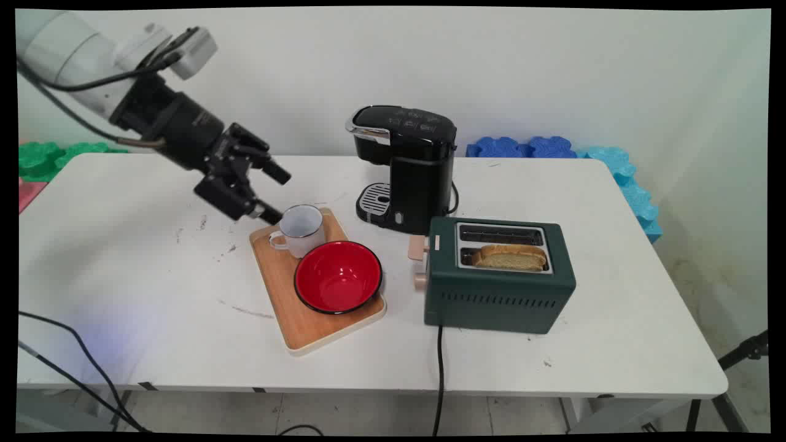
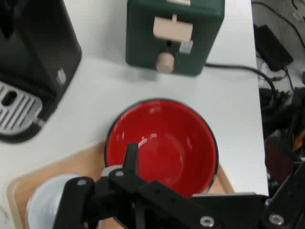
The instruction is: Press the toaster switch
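My black gripper hangs open just left of a white enamel mug, its lower finger close to the mug's rim and nothing between its fingers. The mug stands on a wooden tray beside a red bowl. In the hand view the red bowl lies straight ahead, the mug sits at the bottom left, and one finger rises in front of the bowl.
A black coffee machine stands behind the tray. To the right is a green toaster with a slice of bread in its front slot, its cord running off the table's near edge. Foam mats lie at the back corners.
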Motion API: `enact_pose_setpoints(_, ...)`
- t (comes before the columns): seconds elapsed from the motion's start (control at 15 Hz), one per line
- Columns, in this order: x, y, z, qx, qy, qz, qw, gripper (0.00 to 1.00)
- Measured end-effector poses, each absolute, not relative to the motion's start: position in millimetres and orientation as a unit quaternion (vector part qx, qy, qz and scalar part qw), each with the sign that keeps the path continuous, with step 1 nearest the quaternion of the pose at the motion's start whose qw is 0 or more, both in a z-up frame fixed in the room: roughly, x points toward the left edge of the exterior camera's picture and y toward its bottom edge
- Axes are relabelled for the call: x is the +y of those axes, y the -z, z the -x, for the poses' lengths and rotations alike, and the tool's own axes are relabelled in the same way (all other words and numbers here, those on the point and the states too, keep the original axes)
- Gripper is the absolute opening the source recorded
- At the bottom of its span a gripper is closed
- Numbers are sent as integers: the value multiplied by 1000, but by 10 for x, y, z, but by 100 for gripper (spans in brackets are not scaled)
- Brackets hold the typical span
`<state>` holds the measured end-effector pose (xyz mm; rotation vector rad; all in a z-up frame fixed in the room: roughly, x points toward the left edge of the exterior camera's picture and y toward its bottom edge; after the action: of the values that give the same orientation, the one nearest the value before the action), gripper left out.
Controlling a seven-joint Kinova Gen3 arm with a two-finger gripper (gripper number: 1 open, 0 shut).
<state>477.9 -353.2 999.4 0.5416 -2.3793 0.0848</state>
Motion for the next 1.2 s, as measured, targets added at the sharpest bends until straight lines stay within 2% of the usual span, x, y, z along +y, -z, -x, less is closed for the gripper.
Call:
enact_pose_setpoints(0.33,-3701,-10163,-4344,-915,-44,-191,353,100)
enact_pose_setpoints(0.6,-3865,-10146,-3980,-919,-56,-166,354,100)
enact_pose_setpoints(0.67,-3902,-10121,-3908,-920,-59,-161,353,0)
enact_pose_setpoints(1.2,-4123,-9811,-3533,-932,-59,-137,330,0)
